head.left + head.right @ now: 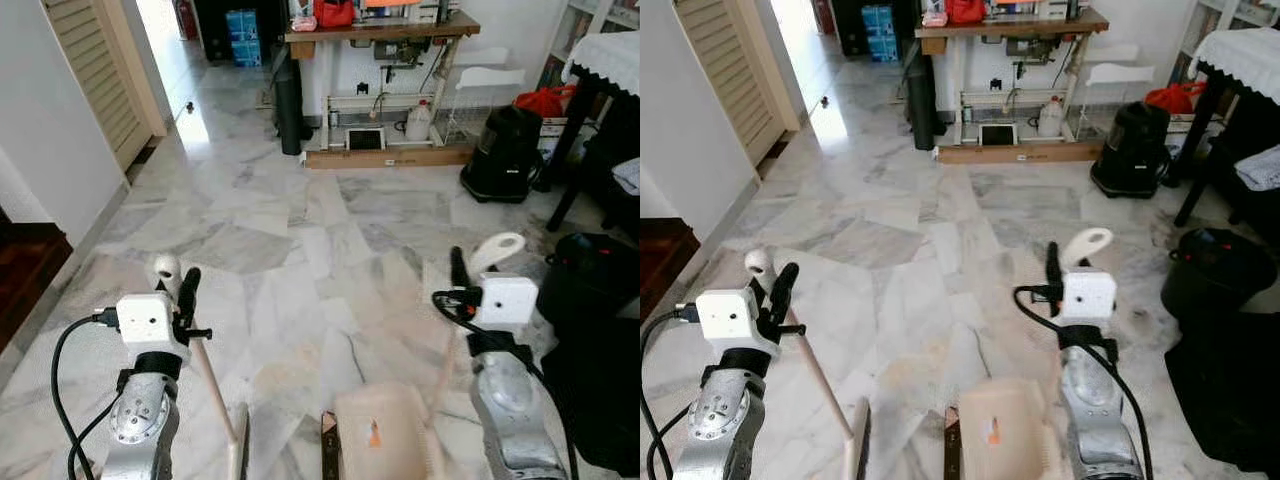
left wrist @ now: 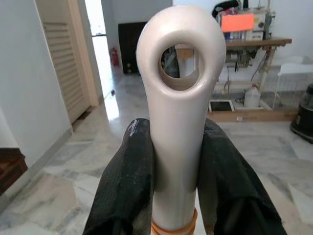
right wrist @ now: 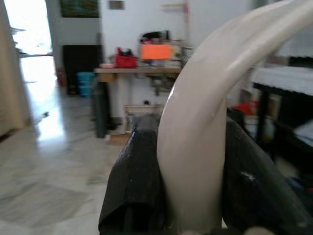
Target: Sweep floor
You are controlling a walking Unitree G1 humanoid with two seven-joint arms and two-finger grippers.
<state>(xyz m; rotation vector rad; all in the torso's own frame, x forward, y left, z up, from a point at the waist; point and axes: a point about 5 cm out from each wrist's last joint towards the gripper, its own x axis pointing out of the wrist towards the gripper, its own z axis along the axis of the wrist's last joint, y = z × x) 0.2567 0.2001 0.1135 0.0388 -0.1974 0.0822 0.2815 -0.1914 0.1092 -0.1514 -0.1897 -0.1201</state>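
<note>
Left gripper (image 1: pixel 178 285) fingers (image 2: pixel 128 181) clench the broom handle (image 2: pixel 178 122), lower left of the frame; right gripper (image 1: pixel 478 268) fingers (image 3: pixel 139 171) clamp the dustpan (image 1: pixel 385 430) handle, lower right. The marble floor (image 1: pixel 290 210) ahead looks mostly bare (no obvious debris pile) — sweeping seems barely begun, most of the room left.

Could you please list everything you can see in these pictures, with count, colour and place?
broom: one, pale handle, held in the left gripper, head low near the floor.
dustpan: one, cream, on the floor ahead, its handle in the right gripper.
floor: grey-white marble.
sewing table: one, wooden top, against the far wall.
black vacuum cleaner: one, right of the table.
black bin: one, near right.
louvred door: one, beige, far left.
left gripper: fingers shut on the broom handle.
right gripper: fingers shut on the dustpan handle.
</note>
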